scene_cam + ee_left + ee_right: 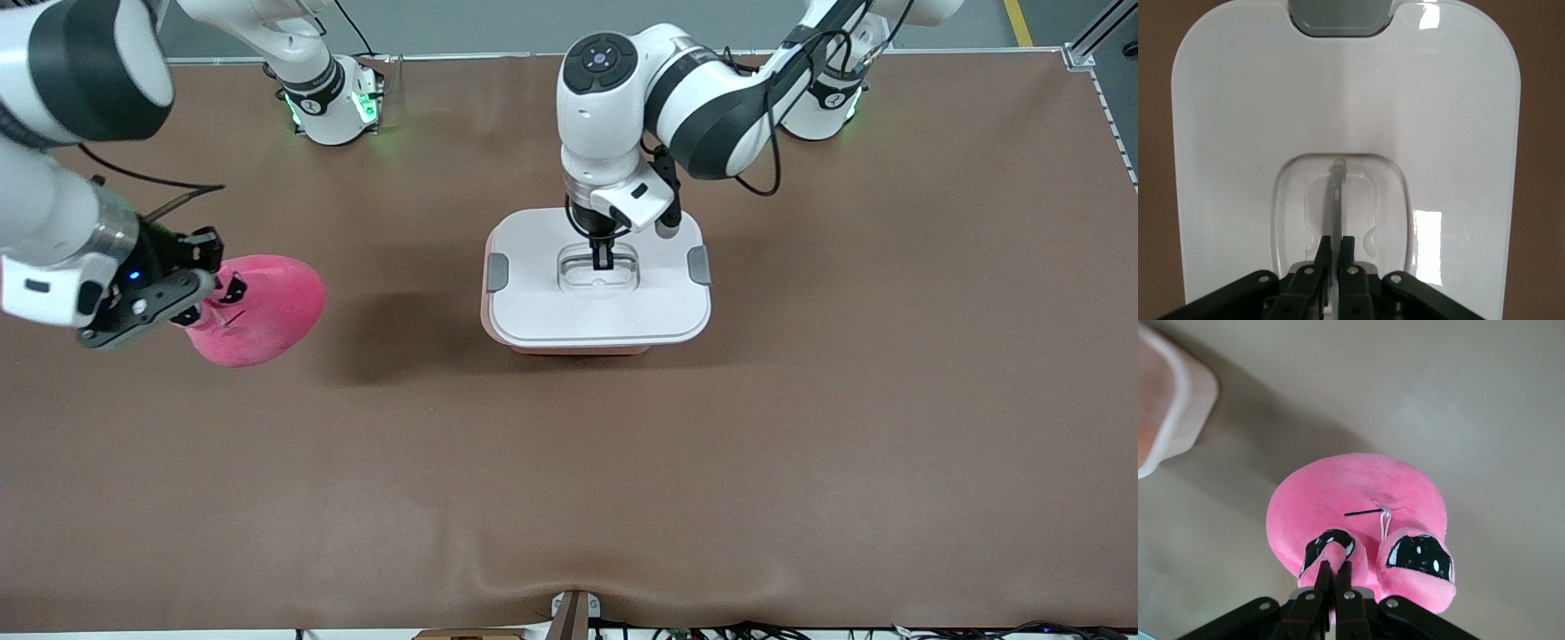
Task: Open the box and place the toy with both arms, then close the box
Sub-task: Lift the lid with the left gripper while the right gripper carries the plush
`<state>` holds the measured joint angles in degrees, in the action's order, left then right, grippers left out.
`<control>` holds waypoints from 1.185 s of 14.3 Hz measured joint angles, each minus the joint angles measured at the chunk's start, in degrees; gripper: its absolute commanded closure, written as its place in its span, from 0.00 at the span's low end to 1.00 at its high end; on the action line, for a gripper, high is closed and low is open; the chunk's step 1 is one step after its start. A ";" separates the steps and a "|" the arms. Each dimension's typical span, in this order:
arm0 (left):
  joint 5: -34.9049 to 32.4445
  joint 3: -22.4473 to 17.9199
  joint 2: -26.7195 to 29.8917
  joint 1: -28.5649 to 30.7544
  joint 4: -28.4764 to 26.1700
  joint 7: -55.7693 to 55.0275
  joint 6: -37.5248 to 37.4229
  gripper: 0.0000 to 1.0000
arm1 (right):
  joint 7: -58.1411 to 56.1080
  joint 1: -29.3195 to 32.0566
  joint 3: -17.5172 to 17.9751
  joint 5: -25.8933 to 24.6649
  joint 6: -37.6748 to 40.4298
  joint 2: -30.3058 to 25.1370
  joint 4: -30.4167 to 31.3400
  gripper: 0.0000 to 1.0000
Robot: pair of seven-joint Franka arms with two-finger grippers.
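Observation:
The box point(542, 307) stands mid-table with its white lid held above it, a grey clip point(496, 272) at each end. My left gripper point(603, 258) reaches down into the lid's recessed centre. In the left wrist view it point(1337, 243) is shut on the thin grey handle point(1336, 193). The pink toy point(267, 311) is toward the right arm's end of the table. My right gripper point(213, 293) is shut on a fold of plush beside one black eye mark point(1335, 568). The toy point(1358, 487) seems raised well off the table. A corner of the box point(1171, 400) shows in the right wrist view.
The brown mat point(622, 462) covers the whole table and has a raised wrinkle point(569, 582) at its front edge. The two arm bases point(333, 102) point(822, 107) stand along the edge farthest from the front camera. Cables lie along the front edge.

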<state>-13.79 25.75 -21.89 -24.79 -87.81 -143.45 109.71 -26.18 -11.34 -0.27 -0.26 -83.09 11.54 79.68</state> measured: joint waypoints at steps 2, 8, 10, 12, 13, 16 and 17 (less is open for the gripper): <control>1.36 -0.01 1.28 1.56 0.01 2.72 -0.72 1.00 | -1.21 -3.83 0.15 0.03 0.07 -1.33 -0.03 1.00; 2.88 -0.02 3.00 4.87 0.04 10.48 -3.56 1.00 | -5.87 -14.06 0.37 0.38 -0.36 -2.65 -0.02 1.00; 5.18 -0.06 4.38 7.40 0.11 16.08 -5.08 1.00 | -7.23 -17.14 0.41 0.64 -1.23 -2.65 -0.02 1.00; 6.58 -0.09 6.08 10.29 0.13 21.63 -7.30 1.00 | -8.38 -21.13 0.49 0.72 -3.37 -2.61 -0.02 1.00; 6.90 -0.13 6.81 11.59 0.13 24.23 -8.36 1.00 | -9.49 -23.23 0.53 0.73 -5.03 -2.55 0.01 1.00; 7.53 -0.17 8.03 14.71 0.13 30.33 -10.19 1.00 | -12.93 -28.64 0.56 0.71 -10.23 -2.09 0.17 1.00; 7.82 -0.17 8.15 15.49 0.13 31.86 -10.63 1.00 | -14.42 -30.09 0.55 0.68 -11.85 -1.85 0.39 1.00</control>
<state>-5.97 25.58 -13.74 -9.29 -87.68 -111.59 99.08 -40.60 -41.43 0.28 0.42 -94.93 9.69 80.07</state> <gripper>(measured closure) 0.930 0.952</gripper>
